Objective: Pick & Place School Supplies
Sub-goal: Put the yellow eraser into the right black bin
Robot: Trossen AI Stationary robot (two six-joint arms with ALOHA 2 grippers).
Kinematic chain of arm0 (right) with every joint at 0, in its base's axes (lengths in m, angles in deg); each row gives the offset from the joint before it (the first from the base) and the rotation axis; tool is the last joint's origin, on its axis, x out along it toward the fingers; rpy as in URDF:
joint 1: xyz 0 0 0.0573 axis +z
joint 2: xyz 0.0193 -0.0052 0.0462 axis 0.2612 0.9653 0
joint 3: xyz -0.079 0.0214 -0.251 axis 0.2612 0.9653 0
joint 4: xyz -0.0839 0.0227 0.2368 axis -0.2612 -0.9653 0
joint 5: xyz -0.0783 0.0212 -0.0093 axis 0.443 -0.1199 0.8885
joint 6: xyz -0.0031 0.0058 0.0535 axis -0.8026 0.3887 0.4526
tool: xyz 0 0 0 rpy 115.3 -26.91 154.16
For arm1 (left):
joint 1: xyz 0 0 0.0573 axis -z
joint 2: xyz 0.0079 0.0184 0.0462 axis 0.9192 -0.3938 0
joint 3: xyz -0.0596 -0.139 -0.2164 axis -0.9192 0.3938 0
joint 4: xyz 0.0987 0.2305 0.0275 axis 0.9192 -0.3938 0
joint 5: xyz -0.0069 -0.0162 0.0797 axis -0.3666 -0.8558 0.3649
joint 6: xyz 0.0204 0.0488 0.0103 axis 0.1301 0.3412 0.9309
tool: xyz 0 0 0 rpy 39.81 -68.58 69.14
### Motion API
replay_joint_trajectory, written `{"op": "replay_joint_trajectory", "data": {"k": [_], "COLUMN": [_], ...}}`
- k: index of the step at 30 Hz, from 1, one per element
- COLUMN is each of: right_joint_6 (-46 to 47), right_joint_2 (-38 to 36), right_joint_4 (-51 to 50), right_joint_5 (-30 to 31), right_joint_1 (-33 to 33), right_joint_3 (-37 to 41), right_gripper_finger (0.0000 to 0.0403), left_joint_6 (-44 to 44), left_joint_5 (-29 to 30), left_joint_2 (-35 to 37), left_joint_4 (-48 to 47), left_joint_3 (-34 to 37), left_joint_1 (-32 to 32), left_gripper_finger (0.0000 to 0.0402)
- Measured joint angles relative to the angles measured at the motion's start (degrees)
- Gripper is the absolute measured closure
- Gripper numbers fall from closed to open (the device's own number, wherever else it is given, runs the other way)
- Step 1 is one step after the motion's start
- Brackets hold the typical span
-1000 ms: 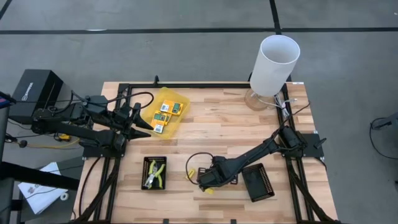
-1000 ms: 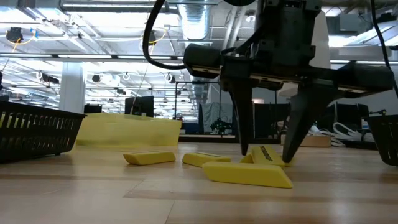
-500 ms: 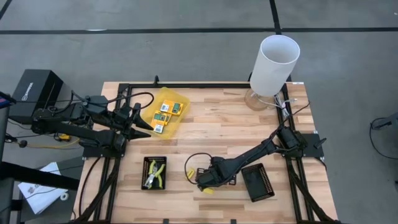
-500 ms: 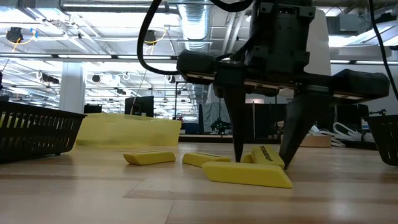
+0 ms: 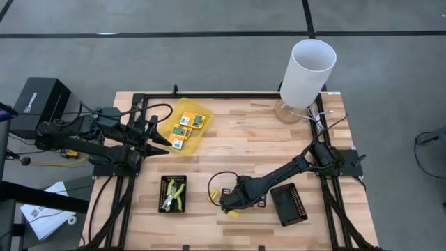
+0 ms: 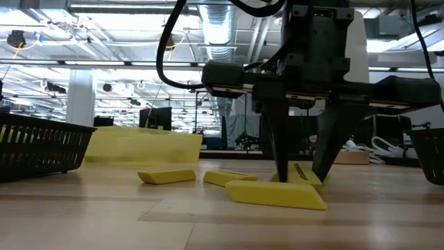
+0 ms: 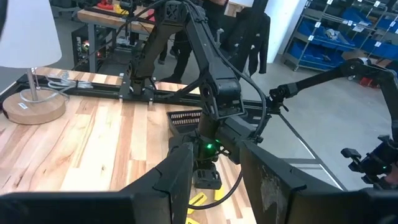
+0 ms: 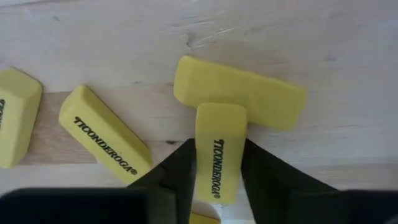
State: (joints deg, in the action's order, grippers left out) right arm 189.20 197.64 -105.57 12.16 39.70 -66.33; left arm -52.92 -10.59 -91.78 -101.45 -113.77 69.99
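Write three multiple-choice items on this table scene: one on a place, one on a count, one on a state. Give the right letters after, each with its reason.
1. Where does the white lamp stand?
A. far right corner of the table
B. near left corner
C. inside a black tray

2. How many small packets lie in the yellow container?
A. one
B. three
C. six

3. What are the right gripper's fingers doing?
A. hanging high above the table
B. reaching into the yellow container
C. standing at the two sides of a yellow eraser

Answers:
1 A, the high view shows it at the far right corner.
2 B, three packets show there from above.
3 C, the right wrist view shows a finger at each side of the eraser.
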Motion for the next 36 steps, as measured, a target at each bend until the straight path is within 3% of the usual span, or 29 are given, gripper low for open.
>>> {"op": "replay_joint_trajectory", "data": {"k": [5, 20, 29, 36], "right_joint_6": [-1.6, -2.6, -3.2, -4.4], "right_joint_2": [0.0, -0.9, -5.1, -7.4], "right_joint_4": [-0.2, -0.3, -7.8, -21.0], "right_joint_5": [0.1, 1.6, 7.4, 10.7], "right_joint_1": [0.0, 0.7, 1.8, 2.5], "right_joint_3": [0.0, -0.3, -5.3, -12.7], "right_gripper_finger": [0.0345, 0.0345, 0.0345, 0.0345], "left_joint_6": [0.0, 0.0, 0.0, 0.0], "left_joint_5": [0.0, 0.0, 0.0, 0.0], "left_joint_2": [0.0, 0.0, -0.1, -0.1], "left_joint_4": [0.0, -0.4, -0.4, -0.4], "left_joint_3": [0.0, 0.0, 0.0, 0.0], "left_joint_1": [0.0, 0.0, 0.0, 0.0], "left_gripper_finger": [0.0273, 0.0273, 0.0273, 0.0273]}}
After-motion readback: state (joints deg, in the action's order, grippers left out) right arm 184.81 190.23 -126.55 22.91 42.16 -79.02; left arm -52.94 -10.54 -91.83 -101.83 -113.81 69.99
